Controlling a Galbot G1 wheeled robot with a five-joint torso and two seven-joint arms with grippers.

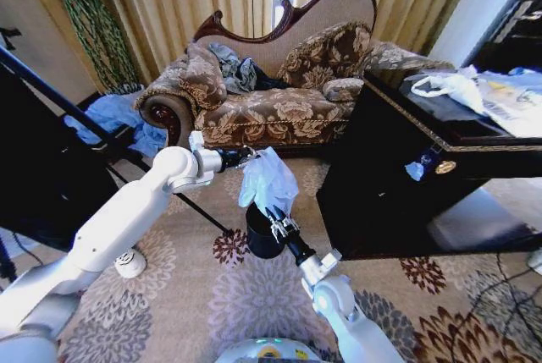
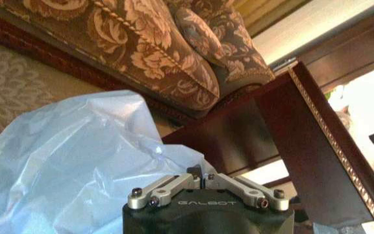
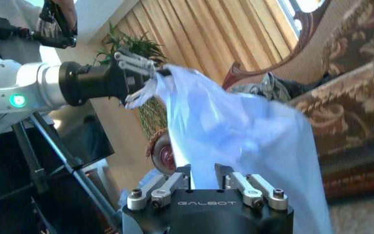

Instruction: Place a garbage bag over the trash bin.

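The pale blue-white garbage bag (image 1: 268,180) hangs bunched above the small black trash bin (image 1: 261,236), which stands on the patterned carpet in front of the sofa. My left gripper (image 1: 246,156) is shut on the bag's top corner; the right wrist view shows that left gripper (image 3: 149,74) pinching the plastic. My right gripper (image 1: 280,224) comes up from below beside the bin's rim and is closing on the bag's lower part, with the garbage bag (image 3: 239,131) running between its fingers. In the left wrist view the garbage bag (image 2: 76,161) billows beside my left gripper (image 2: 200,176).
An ornate floral sofa (image 1: 279,92) stands behind the bin. A dark wooden table (image 1: 423,168) with white plastic bags (image 1: 457,88) is close on the right. A tripod leg (image 1: 102,130), a blue cloth heap (image 1: 114,118) and a small white object (image 1: 130,262) are on the left.
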